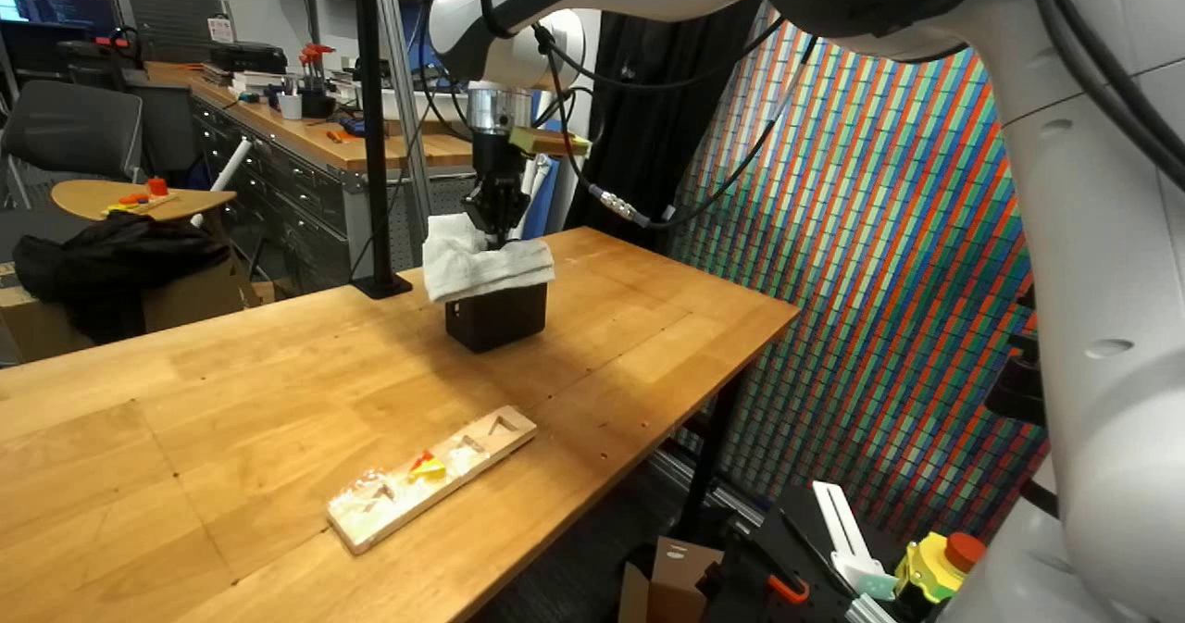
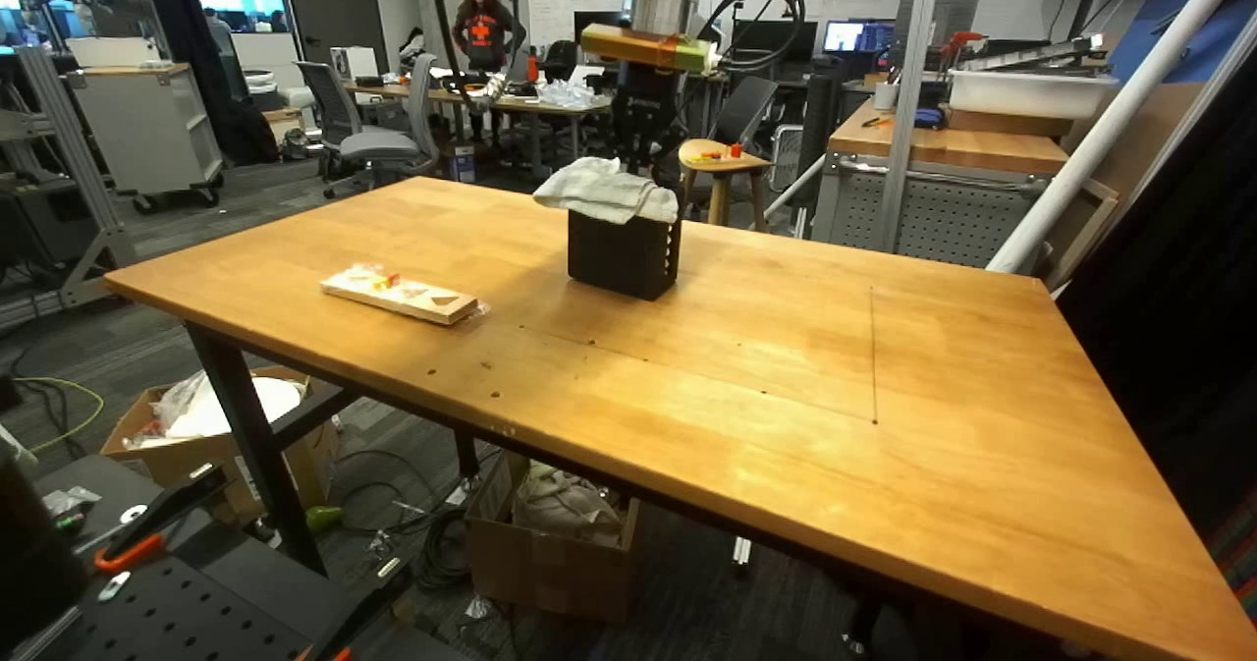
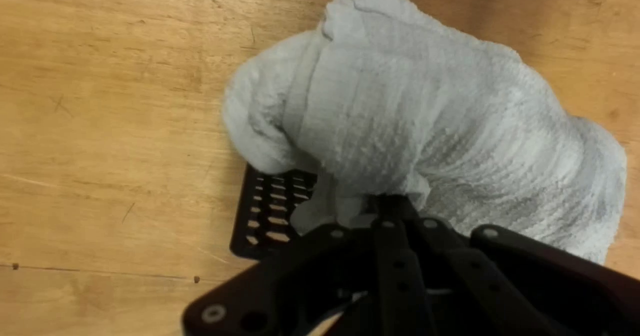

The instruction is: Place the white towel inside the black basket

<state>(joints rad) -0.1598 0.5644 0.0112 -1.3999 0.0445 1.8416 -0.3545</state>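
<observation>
The white towel (image 1: 481, 273) lies bunched across the top of the black basket (image 1: 495, 319), overhanging its rim. Both exterior views show this, with the towel (image 2: 604, 192) above the dark basket wall (image 2: 614, 260). In the wrist view the towel (image 3: 395, 86) covers most of the basket; only one perforated side (image 3: 242, 233) shows at the left. My gripper (image 1: 500, 234) points down over the basket, its fingers close together in the cloth. In the wrist view the folds gather at the fingertips (image 3: 392, 205), which look shut on the towel. The fingertips are partly hidden by cloth.
A wooden board (image 1: 430, 477) with cut-outs and small red and yellow pieces lies on the wooden table (image 1: 231, 419), also in an exterior view (image 2: 398, 295). A black post (image 1: 372, 142) stands at the table's far edge, near the basket.
</observation>
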